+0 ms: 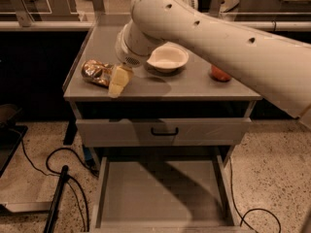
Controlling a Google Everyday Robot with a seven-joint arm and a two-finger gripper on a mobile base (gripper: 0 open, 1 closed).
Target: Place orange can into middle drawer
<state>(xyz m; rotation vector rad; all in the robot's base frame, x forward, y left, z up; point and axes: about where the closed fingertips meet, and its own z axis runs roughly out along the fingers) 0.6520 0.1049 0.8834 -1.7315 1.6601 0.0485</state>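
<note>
Orange can (96, 73): one end behind jaws | apple (219, 74) half-hidden by arm (228, 40)

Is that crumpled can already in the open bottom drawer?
No, the can lies on the cabinet top, the pincer close beside it, not down in the drawer.

The pincer (118, 81) is positioned over the worktop (189, 87), just beside the orange can (95, 73) lying at its left. The middle drawer (160, 193) is seen open below. A bowl (167, 58) is noted further right.
</note>
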